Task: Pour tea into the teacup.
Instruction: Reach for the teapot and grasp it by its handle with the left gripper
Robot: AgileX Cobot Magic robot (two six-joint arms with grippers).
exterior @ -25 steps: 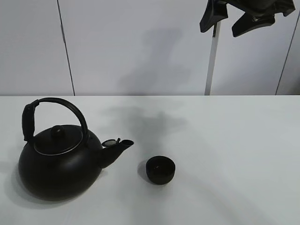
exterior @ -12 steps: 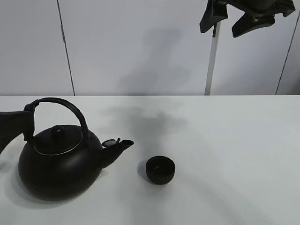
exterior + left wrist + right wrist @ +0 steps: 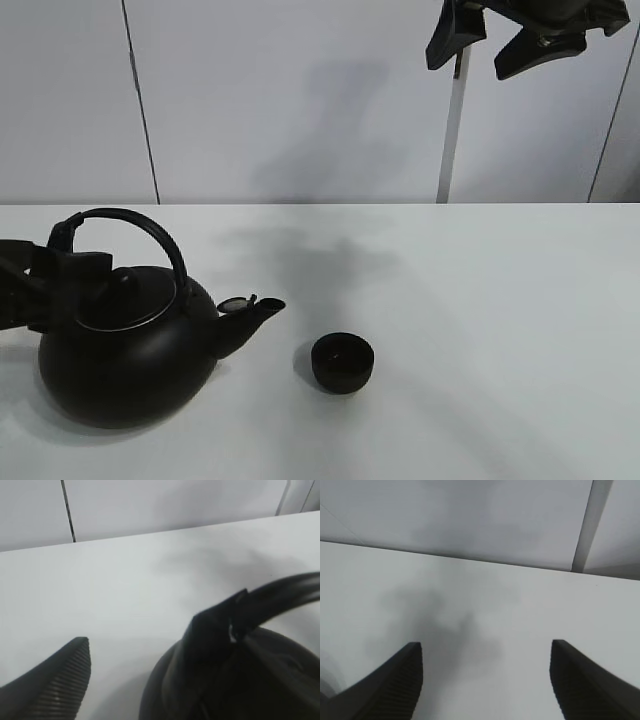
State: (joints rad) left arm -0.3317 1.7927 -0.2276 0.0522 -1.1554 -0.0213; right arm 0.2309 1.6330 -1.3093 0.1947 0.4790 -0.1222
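**Facing the kettle's handle with jaws spread**

Left gripper point(image 3: 55, 278) sits at the end of the arched handle point(image 3: 150, 232) away from the spout point(image 3: 255, 312) of the big round black metal kettle point(image 3: 130, 365). Its jaws are apart and hold nothing, and it is by far the nearer arm. The handle's arc runs toward the spout, which aims at the small black bowl-like teacup point(image 3: 342, 362) standing near it on the white table point(image 3: 500, 350). Right gripper point(image 3: 470, 60) hangs high and well apart, likewise spread and empty.
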